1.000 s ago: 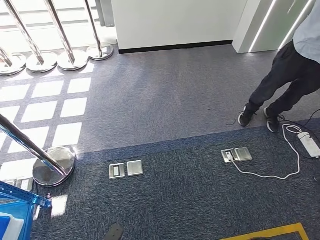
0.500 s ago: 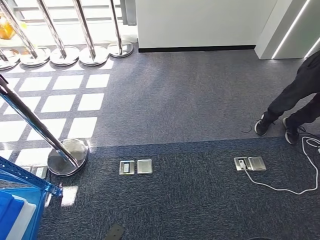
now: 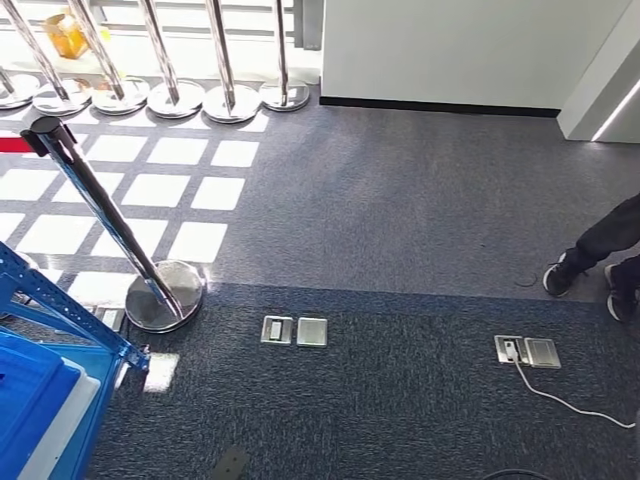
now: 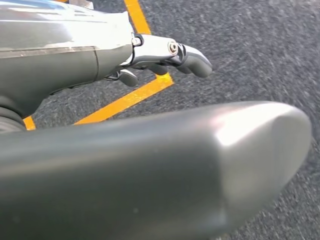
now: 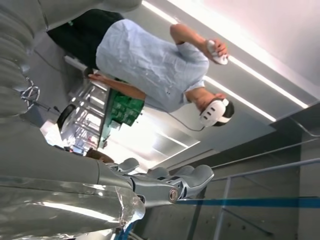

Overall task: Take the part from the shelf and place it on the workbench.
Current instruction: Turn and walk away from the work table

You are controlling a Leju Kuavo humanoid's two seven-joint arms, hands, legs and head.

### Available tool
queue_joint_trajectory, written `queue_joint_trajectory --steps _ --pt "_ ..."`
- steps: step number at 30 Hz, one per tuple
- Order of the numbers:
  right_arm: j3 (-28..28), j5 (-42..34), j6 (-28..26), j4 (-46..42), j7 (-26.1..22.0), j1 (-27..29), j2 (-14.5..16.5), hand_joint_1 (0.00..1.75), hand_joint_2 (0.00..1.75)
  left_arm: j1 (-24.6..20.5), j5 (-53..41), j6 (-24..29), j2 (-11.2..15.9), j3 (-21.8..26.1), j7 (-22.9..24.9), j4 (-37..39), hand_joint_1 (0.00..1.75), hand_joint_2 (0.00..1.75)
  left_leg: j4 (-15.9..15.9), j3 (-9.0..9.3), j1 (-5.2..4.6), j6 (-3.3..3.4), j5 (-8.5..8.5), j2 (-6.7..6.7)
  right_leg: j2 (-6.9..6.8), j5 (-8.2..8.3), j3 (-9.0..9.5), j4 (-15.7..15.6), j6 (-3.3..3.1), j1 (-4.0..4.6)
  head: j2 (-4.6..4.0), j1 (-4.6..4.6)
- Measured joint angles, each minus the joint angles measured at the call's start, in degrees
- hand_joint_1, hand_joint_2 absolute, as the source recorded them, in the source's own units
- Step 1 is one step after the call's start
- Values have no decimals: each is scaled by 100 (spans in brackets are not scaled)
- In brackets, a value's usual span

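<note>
A blue shelf frame [image 3: 68, 310] juts in at the lower left of the head view, with a blue bin [image 3: 30, 400] inside it; I cannot make out a part in it. My left hand [image 4: 166, 52] hangs over dark carpet and a yellow floor line [image 4: 128, 97], fingers stretched out and holding nothing, its thumb [image 4: 196, 160] large in the foreground. My right hand [image 5: 170, 185] also has its fingers extended with nothing in them.
A leaning stanchion [image 3: 106, 215] with a chrome base [image 3: 164, 293] stands just beyond the shelf, and several more line the window. Floor sockets [image 3: 294, 331] and a white cable [image 3: 566, 402] lie on the carpet. A person's legs [image 3: 604, 250] are at the right edge; the person [image 5: 151, 60] wears a headset.
The camera has turned left, so the whole floor scene slid right. More of the blue shelf has come in at the lower left, and the person has slipped toward the right edge.
</note>
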Motion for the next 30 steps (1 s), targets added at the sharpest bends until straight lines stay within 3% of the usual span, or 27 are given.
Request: queue_joint_trajectory --steps 2,5,6,7,8,10,12,13,15,17,20,21,22,23,26,28,30 --pt "14 1 0 -2 0 3 1 0 175 1 -1 0 0 2 1 0 0 0 -19 -1 9 76 24 -65 117 -223 -106 280 40 -23 0 3" --pt "19 1 0 -2 0 14 1 0 175 -9 -1 0 0 3 1 0 0 0 -21 -5 -10 130 32 -169 305 -754 -601 1374 48 -28 0 9" --pt "20 2 0 -2 0 17 1 0 175 -5 0 0 0 4 2 0 0 0 -20 -4 -24 135 32 -210 320 -803 -722 1619 41 -26 0 9" --pt "23 2 0 -2 0 19 1 0 175 -2 0 0 0 4 3 0 0 0 -19 1 -37 138 32 -256 330 -741 -748 1655 28 -23 0 9" --pt "27 3 0 -2 0 19 1 0 175 -1 -1 0 -1 5 3 0 0 0 -19 12 -47 139 32 -307 350 -570 -667 1457 7 -18 0 9" --pt "31 12 1 -5 0 18 1 0 175 -8 -2 -2 -6 5 5 0 0 0 -17 29 -55 137 31 -405 512 -139 -330 690 -59 2 0 8" --pt "32 28 1 -23 0 20 2 0 175 -17 -5 -6 -14 5 8 0 0 0 -9 -2 -49 117 41 -488 677 58 -123 165 -108 21 0 7" --pt "35 36 0 -34 0 17 2 0 175 -14 -8 -9 -18 5 9 0 0 0 -9 -32 -44 94 53 -523 707 50 -104 88 -120 27 0 6" --pt "46 48 0 -52 0 13 3 0 175 -3 -13 -15 -14 5 12 0 0 0 -8 -72 -36 41 60 -555 627 54 -90 13 -144 20 0 4" --pt "69 63 0 -70 0 14 8 0 175 -4 -19 -15 -11 7 13 0 0 0 180 -154 -43 -12 -88 -432 532 82 -61 -52 -187 -6 0 -6" --pt "90 76 1 -82 0 19 12 0 175 -12 -27 -15 -7 7 14 0 0 0 1184 -610 -18 -96 -608 -248 357 85 -44 -75 -219 -10 0 -10" --pt "91 77 2 -82 0 20 12 0 175 -9 -28 -15 -7 8 14 0 0 0 1468 -741 -2 -119 -699 -233 300 82 -44 -74 -218 -10 0 -10" --pt "93 78 2 -81 0 18 12 0 175 -5 -28 -15 -6 8 15 0 0 0 1554 -777 15 -138 -681 -220 250 78 -42 -72 -212 -11 0 -10" --pt "95 78 1 -81 0 18 13 0 175 -1 -28 -15 -5 9 16 0 0 0 1422 -704 33 -154 -564 -198 206 70 -35 -69 -201 -13 0 -10" --pt "106 78 1 -81 0 18 13 0 175 -7 -32 -15 0 9 18 0 0 0 340 -139 53 -166 -94 19 107 16 -3 -31 -120 -4 0 -9" --pt "114 86 1 -82 0 18 11 0 175 -13 -35 -16 0 10 20 0 0 0 38 0 19 -107 -43 111 53 -7 -2 -3 -55 17 0 -3" --pt "119 95 1 -81 0 14 11 0 175 0 -38 -17 0 14 24 0 0 0 28 -19 -2 -23 -33 47 0 -17 5 -3 -4 5 0 -2"
